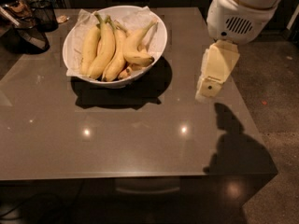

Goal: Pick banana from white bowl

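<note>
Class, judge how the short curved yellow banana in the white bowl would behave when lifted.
The curved yellow banana probably stays stiff, yet bruises if squeezed. Leaning on other bananas in the paper-lined white bowl, it may slide. The gripper hangs right of the bowl.

I see the short curved yellow banana lying stem-up against the longer bananas in the paper-lined white bowl, with my gripper hanging well apart to its right.

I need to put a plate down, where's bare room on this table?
The near half of the table, in front of the white bowl, is bare; so is the strip between the bowl and the gripper hanging over the right edge. Crowded: the bowl, full of bananas.
</note>
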Robot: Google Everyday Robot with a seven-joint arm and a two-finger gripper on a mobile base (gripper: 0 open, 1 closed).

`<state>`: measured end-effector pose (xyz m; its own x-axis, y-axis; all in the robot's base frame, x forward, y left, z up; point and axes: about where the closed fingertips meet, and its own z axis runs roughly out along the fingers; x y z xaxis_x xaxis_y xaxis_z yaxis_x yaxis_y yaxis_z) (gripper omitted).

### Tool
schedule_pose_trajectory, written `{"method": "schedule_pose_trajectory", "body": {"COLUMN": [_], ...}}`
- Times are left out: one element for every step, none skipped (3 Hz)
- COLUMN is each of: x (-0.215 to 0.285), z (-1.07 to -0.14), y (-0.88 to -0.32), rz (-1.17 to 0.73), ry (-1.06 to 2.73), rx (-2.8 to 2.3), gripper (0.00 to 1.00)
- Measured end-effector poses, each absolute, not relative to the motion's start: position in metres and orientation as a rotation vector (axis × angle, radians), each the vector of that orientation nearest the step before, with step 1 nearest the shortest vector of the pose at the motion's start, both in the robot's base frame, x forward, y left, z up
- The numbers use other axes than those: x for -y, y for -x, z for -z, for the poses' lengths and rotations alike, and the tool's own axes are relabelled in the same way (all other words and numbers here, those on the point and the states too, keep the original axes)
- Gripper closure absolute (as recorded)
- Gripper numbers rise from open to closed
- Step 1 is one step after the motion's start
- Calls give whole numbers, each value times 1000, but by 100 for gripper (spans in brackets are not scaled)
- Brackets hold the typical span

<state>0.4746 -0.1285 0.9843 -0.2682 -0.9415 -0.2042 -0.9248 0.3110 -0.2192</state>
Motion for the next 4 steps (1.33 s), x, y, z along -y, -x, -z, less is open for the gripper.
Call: {"method": "schedule_pose_trajectory", "body": {"x": [98,66,42,24], "z": [-1005,-1036,-1053,-1058], "y": [-470,-473,-490,-516], "rz": [1,-3,-7,-23], "ry": [1621,1539,1484,1439], "rx": [-2258,-2255,-2286,-2325], "gripper": [0,0,0,4]}}
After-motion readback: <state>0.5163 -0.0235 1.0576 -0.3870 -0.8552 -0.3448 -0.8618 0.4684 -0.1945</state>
